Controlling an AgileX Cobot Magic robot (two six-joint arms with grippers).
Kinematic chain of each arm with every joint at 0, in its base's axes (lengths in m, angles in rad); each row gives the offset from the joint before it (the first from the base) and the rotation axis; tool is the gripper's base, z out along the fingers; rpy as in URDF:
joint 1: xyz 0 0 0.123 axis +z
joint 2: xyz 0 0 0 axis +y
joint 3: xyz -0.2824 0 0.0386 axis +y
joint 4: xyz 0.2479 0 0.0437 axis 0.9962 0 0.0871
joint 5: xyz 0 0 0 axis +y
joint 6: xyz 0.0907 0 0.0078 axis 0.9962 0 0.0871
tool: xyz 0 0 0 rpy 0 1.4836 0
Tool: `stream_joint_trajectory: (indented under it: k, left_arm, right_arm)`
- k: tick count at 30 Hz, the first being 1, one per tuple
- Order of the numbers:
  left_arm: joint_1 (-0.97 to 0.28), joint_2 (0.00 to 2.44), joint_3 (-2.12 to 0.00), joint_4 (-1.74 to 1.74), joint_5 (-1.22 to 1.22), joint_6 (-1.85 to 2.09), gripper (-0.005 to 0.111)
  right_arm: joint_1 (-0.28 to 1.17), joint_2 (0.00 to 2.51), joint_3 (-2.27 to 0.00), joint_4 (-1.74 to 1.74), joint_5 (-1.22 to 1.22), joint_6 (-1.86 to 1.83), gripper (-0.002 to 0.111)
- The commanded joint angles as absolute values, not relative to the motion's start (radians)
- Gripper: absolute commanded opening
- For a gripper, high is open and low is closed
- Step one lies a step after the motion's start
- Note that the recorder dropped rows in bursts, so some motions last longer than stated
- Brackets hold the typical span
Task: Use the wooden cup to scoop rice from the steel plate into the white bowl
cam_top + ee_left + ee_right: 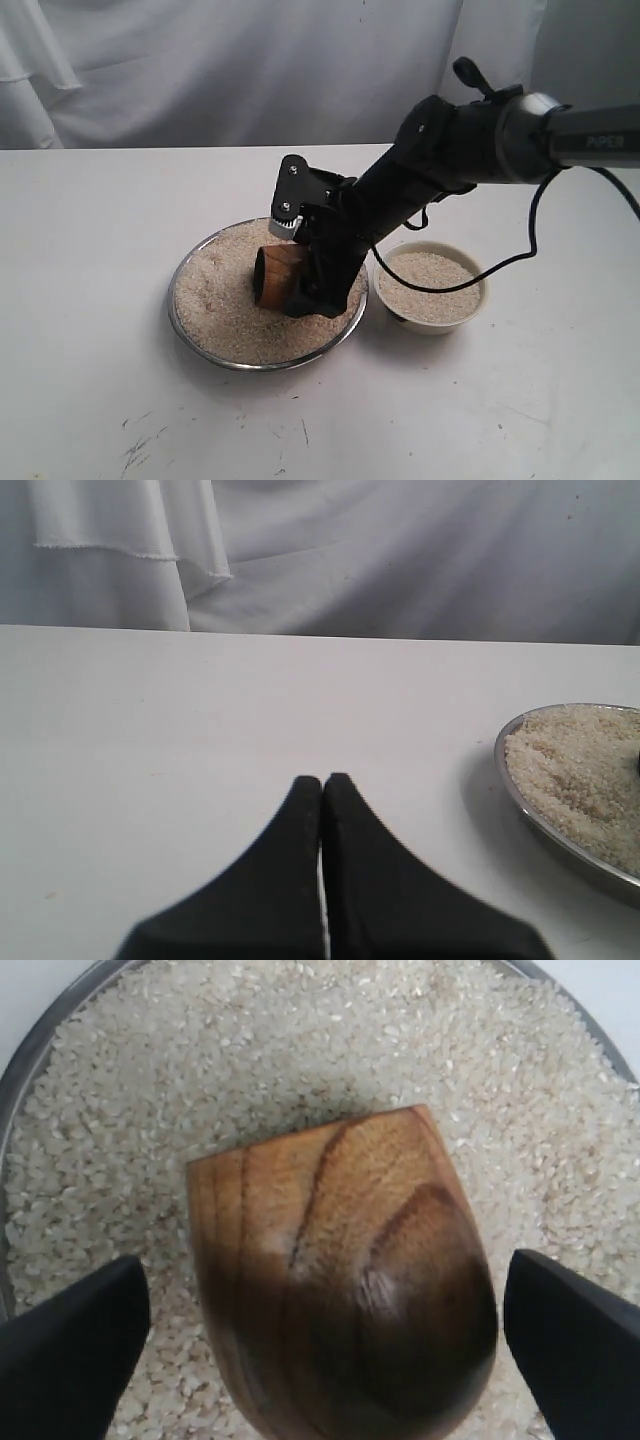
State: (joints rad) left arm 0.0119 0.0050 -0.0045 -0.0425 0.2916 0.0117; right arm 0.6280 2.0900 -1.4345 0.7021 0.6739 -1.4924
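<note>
The wooden cup (275, 275) lies on its side in the rice (215, 290) on the steel plate (262, 366). My right gripper (290, 262) reaches down over it and stands open. In the right wrist view the cup (340, 1280) sits between the two black fingers (70, 1350), with a gap of rice (300, 1050) showing on each side. The white bowl (432, 326) stands just right of the plate and holds rice. My left gripper (322, 780) is shut on nothing over bare table, with the plate's rim (510, 790) off to one side of it.
A white cloth backdrop (250, 70) hangs behind the white table (90, 250). The right arm's black cable (520, 250) loops above the bowl. The left arm does not show in the exterior view.
</note>
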Motion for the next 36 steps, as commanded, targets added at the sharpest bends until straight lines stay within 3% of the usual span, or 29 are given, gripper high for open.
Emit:
stream_joint_trajectory:
  k: [1, 10, 17, 23, 31, 36]
  left_arm:
    - [0.010, 0.000, 0.000, -0.043, 0.285, 0.009, 0.000]
    - [0.010, 0.000, 0.000, -0.043, 0.285, 0.009, 0.000]
    - [0.010, 0.000, 0.000, -0.043, 0.285, 0.009, 0.000]
    - [0.010, 0.000, 0.000, -0.043, 0.285, 0.009, 0.000]
    - [0.010, 0.000, 0.000, -0.043, 0.285, 0.009, 0.000]
    - [0.010, 0.000, 0.000, -0.043, 0.285, 0.009, 0.000]
  right_arm:
    - [0.646, 2.116, -1.428, 0.704, 0.618, -1.522, 0.086]
    - [0.647, 2.146, -1.428, 0.698, 0.529, -1.526, 0.086]
    - [0.647, 2.167, -1.428, 0.700, 0.523, -1.522, 0.074]
    - [0.647, 2.172, -1.428, 0.723, 0.525, -1.511, 0.054]
    - [0.648, 2.133, -1.428, 0.740, 0.533, -1.511, 0.005]
    - [0.648, 2.084, -1.428, 0.678, 0.545, -1.452, 0.000]
